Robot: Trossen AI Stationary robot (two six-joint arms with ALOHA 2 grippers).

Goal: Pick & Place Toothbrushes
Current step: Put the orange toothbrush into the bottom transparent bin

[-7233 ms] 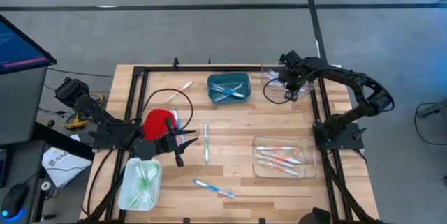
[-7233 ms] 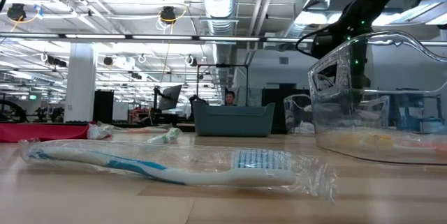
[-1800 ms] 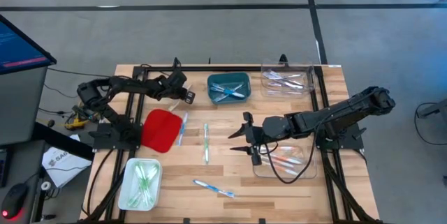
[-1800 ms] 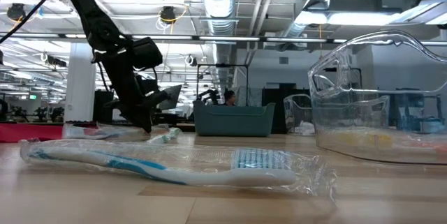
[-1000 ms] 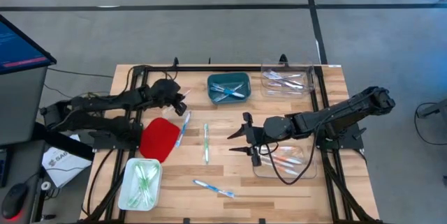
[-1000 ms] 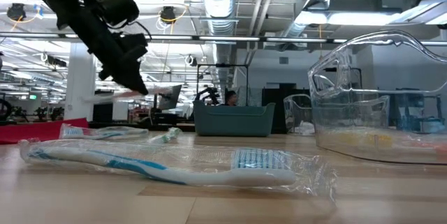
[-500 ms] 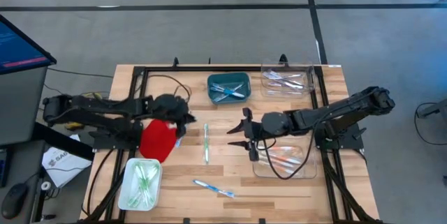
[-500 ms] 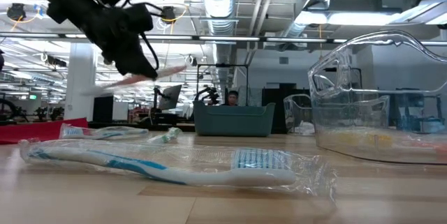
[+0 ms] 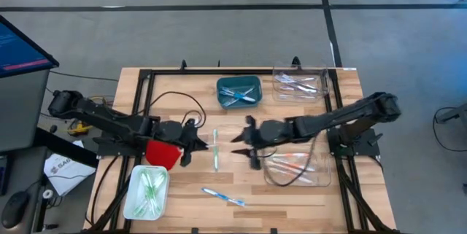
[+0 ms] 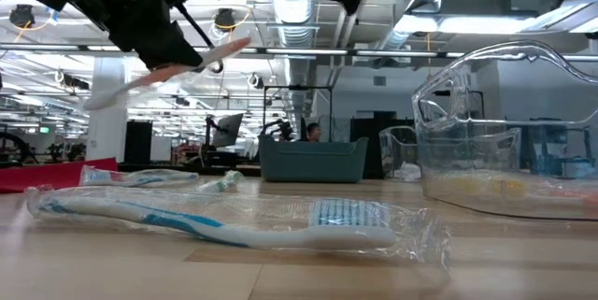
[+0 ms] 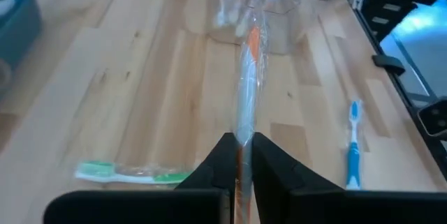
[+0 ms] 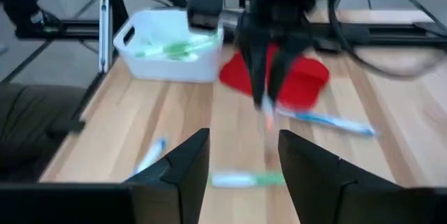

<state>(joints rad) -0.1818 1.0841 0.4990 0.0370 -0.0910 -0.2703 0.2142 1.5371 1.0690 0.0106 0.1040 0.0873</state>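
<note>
My left gripper [image 9: 193, 141] hovers over the table's middle left, shut on a wrapped orange-and-white toothbrush [image 11: 246, 91], which also shows tilted in the low view [image 10: 168, 71]. My right gripper [image 9: 243, 143] stands open a little to its right, facing it, with nothing between its fingers [image 12: 187, 161]. A green toothbrush [image 9: 216, 151] lies flat on the table between them. A blue toothbrush [image 9: 223, 197] lies near the front edge, and another blue one [image 12: 325, 121] lies beside the red bin [image 9: 162, 154]. My left gripper pinches the wrapped orange-and-white toothbrush between its two fingers [image 11: 222, 155], on the handle part [image 11: 241, 132] just ahead of the fingertips. The fingers slant down toward the table's right and lie roughly along the brush. The brush sticks out beyond them, lifted clear of the table.
A white bin [image 9: 146, 190] with green brushes stands at the near left. A teal bin [image 9: 238, 92] and a clear bin [image 9: 299, 82] stand at the far side. A clear bin [image 9: 292, 168] with orange brushes is at the right. Black cables [image 9: 175, 103] loop near the left arm.
My left gripper has come lower over the table's middle left, turning as it went, and has carried the orange-and-white toothbrush clear of the table. My right gripper has moved a long way from the far right toward it.
</note>
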